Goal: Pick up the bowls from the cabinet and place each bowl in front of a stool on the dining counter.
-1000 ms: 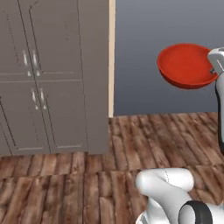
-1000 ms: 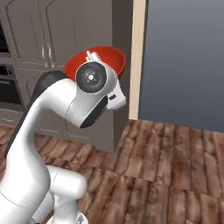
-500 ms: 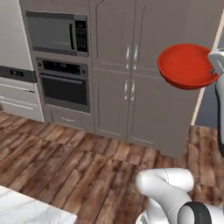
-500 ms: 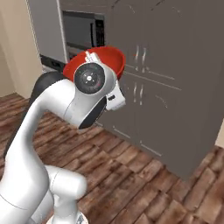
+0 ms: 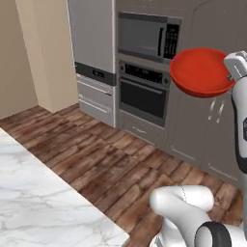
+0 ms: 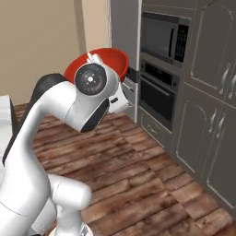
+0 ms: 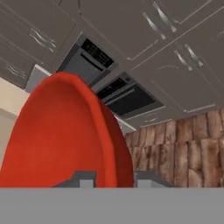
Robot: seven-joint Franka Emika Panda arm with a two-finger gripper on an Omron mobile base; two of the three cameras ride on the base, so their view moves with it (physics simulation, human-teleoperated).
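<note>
Riding high above the wooden floor (image 5: 120, 164), the red bowl (image 5: 200, 72) hangs in the tool (image 7: 113, 177), well clear of any surface. In the hand view the two finger tips sit close on either side of the bowl's rim, one inside and one outside, so the tool is pinched down on the rim with only the wall of the bowl between them. The bowl is tipped rather than level: in the left base view its opening faces up and toward the camera, showing as a broad flat ellipse whose long axis runs left to right, with the held edge at the right by the white wrist. In the right base view the bowl (image 6: 99, 64) shows behind the arm's round joint, rim uppermost. Behind it stand a built-in microwave (image 5: 147, 36) over a wall oven (image 5: 144, 94), with grey-brown panelled doors (image 6: 214, 124) beside them. A corner of the white marble desk (image 5: 43, 202) lies at the lower left, far below the bowl
</note>
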